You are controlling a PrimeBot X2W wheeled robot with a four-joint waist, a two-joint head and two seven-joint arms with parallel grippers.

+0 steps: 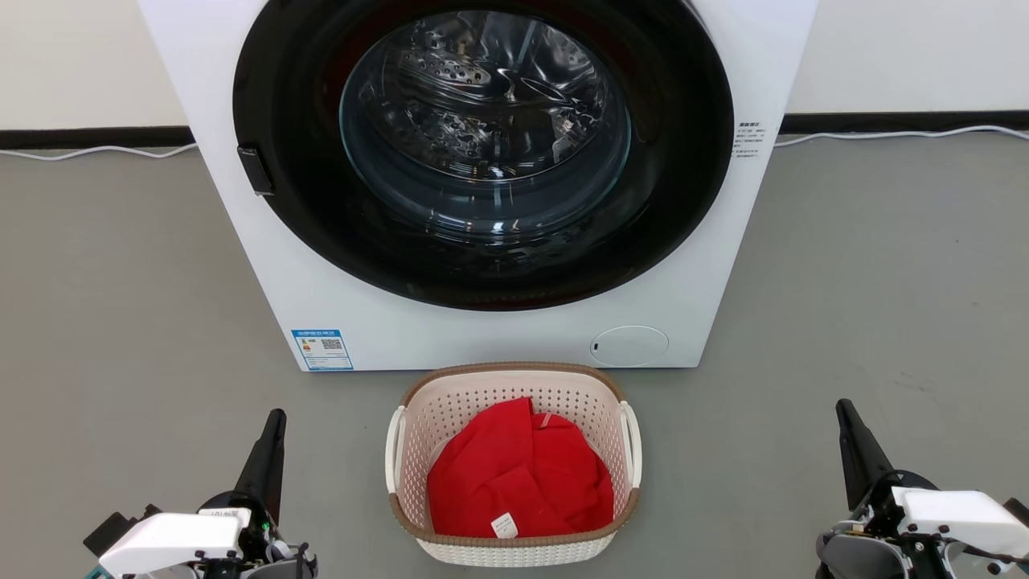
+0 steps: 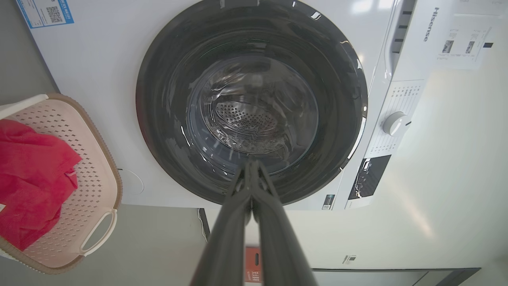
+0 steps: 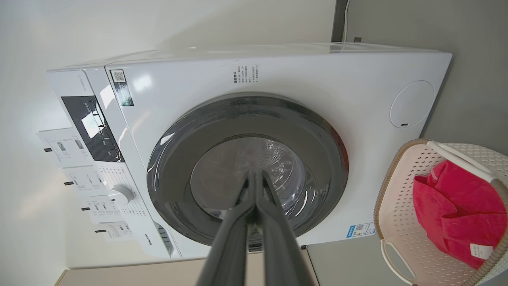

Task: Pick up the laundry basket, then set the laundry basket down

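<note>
Perforated cream laundry basket (image 1: 498, 396), brown woven-look rim, red cloth (image 1: 518, 482), perhaps towelling, left claw (image 1: 274, 422) and right claw (image 1: 844, 412) each closed.

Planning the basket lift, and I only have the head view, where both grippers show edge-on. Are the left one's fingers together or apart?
Observer: Together. In the left wrist view, the left gripper has its fingertips touching, with nothing between them.
Operator: And the other one?
Observer: Same. The right wrist view shows the right gripper closed at the tips and holding nothing.
</note>
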